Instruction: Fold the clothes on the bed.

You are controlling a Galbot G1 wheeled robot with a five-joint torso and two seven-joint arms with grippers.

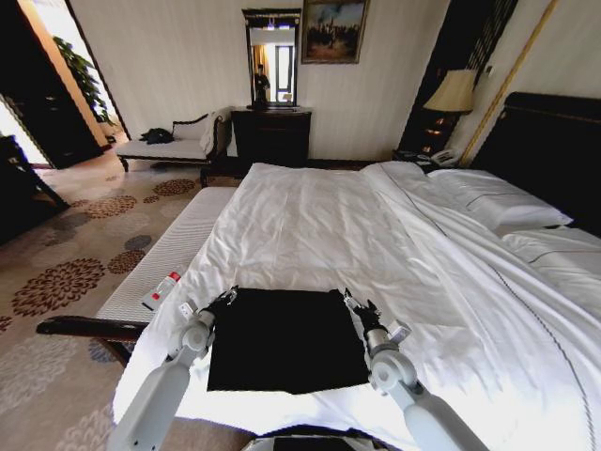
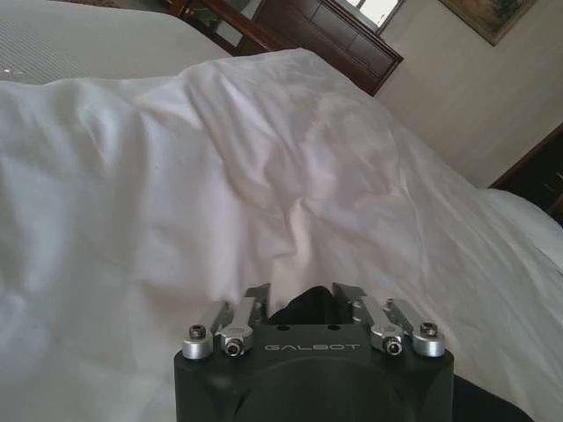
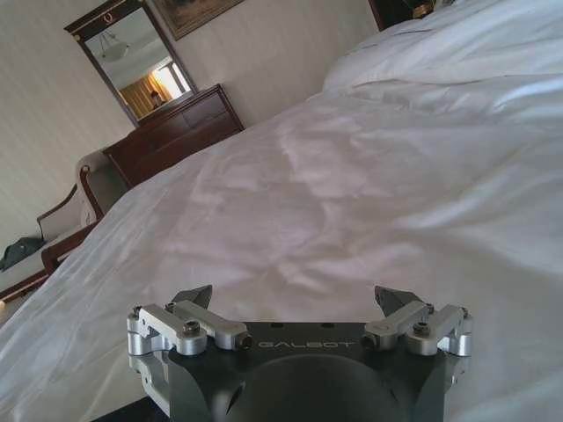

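Note:
The clothes (image 1: 286, 340), a black garment lying flat as a rough rectangle, rest on the white duvet at the near edge of the bed (image 1: 319, 225). My left gripper (image 1: 228, 297) is at the cloth's far left corner. In the left wrist view its fingers (image 2: 257, 299) are about half open, closing on a hump of black fabric (image 2: 303, 306) between them. My right gripper (image 1: 349, 299) is at the far right corner. Seen from the right wrist, that gripper (image 3: 292, 297) is spread wide open over bare duvet, holding nothing.
A white cushioned bench (image 1: 169, 254) runs along the bed's left side, with a small red-and-white item (image 1: 161, 291) on it and a dark wooden rail (image 1: 89, 327) nearer me. Pillows (image 1: 498, 202) and the dark headboard (image 1: 554, 150) lie to the right. A dresser (image 1: 270, 134) stands against the far wall.

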